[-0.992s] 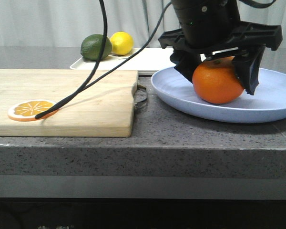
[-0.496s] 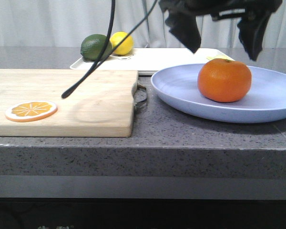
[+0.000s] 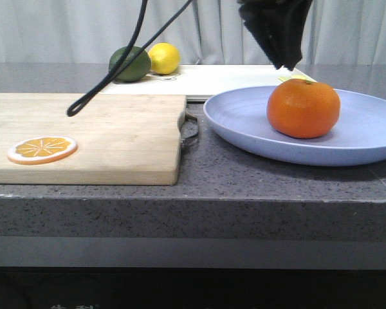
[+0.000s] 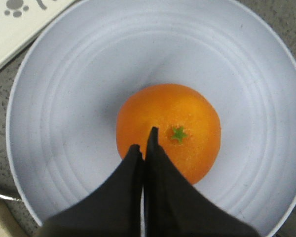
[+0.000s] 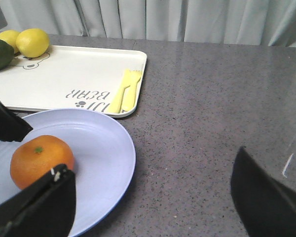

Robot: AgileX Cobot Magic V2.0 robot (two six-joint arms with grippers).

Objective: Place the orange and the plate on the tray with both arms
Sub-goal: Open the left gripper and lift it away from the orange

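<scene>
**Lavender plate, orange loose in its middle**

Grey speckled stone is the counter under everything, and my left wrist camera sees only slivers of it around the plate, whose rim runs off the frame at the far side. My own fingers cover part of the plate and the near edge of the orange. In the front view my left gripper hangs above the orange, cut off at the top of the frame; its two fingers are pressed together with nothing between them, clear of the fruit. My right gripper shows only as two dark finger shapes at the frame's corners, spread wide apart and holding nothing.

The cream tray lies behind the plate, its near corner just beside the plate's rim; in the front view the plate hides only a little of it. The tray's print reads "JJJ BEAR", upside down from my right wrist, beside a paw mark and a bear drawing partly hidden by a lemon. A second lemon sits half behind it, and a green fruit is cut off at the edge. Yellow cutlery lies on the tray. An orange slice rests on the wooden cutting board.
</scene>
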